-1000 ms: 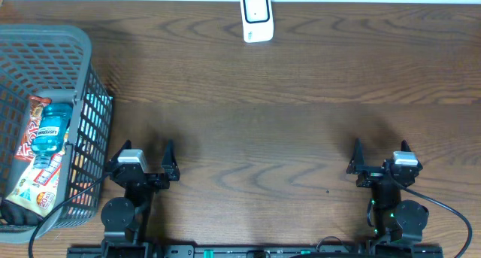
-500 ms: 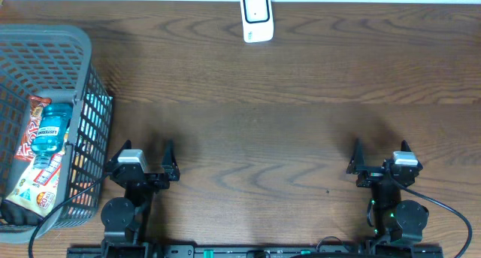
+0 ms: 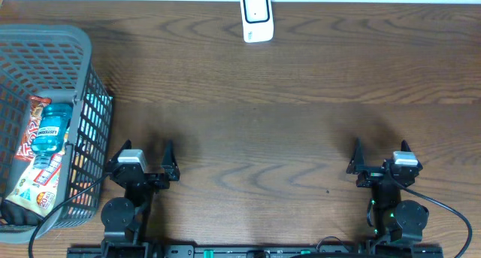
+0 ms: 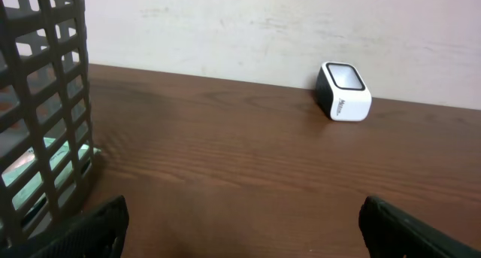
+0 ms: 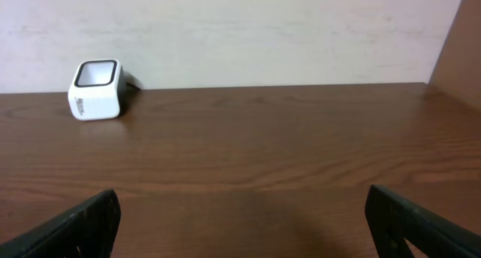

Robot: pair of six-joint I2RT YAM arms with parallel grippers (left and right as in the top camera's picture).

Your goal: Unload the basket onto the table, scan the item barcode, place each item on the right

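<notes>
The white scanner [image 3: 256, 17], dark window facing up, stands far ahead, between the left gripper [image 3: 141, 154] and right gripper [image 3: 381, 151]. A blue bottle [image 3: 51, 129] and snack packets [image 3: 37, 179] lie in the basket [image 3: 45, 31], left of the left gripper.

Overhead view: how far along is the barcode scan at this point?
Done: nothing visible. The blue bottle and snack packs lie in the basket. In hand: nothing; the left gripper and right gripper are open and empty at the near side. Left: pick an item, carry it to the white scanner at the far edge, show its barcode.
</notes>
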